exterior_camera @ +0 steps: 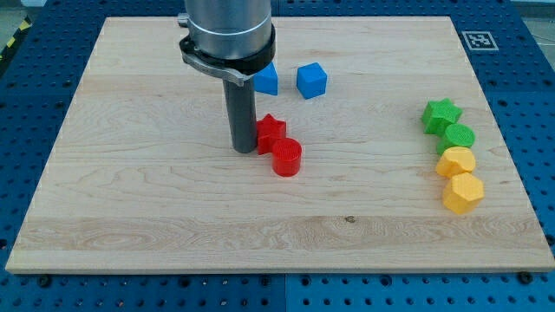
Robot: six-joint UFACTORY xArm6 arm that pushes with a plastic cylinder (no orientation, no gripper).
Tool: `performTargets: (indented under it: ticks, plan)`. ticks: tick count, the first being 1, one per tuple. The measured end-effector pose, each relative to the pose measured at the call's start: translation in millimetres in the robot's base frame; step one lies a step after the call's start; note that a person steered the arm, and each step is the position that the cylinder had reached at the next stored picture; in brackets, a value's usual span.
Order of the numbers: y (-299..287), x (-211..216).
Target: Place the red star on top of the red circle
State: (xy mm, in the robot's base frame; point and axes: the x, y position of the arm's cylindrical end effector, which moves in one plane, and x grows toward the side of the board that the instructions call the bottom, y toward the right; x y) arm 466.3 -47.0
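The tip (244,149) rests against the red star (270,132), on that block's left in the view. The star touches the red circle (286,158). The arm ends in a bare rod, with no hand to open or close.

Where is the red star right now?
The red star sits near the middle of the wooden board, touching the red circle just below and to the view's right of it, with my tip right against its left side.

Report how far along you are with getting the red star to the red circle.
Mostly done: the red star-shaped block already sits against the top edge of the red round block, apparently touching. In hand: my tip rests just left of the star, beside it. Left: perhaps a slight nudge toward the view's right to centre the star directly above the circle, then pull away.
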Motion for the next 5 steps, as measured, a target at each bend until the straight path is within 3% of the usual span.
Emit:
performTargets:
  ticks: [3,5]
  plan:
    - [-24,-31]
    - [10,-31]
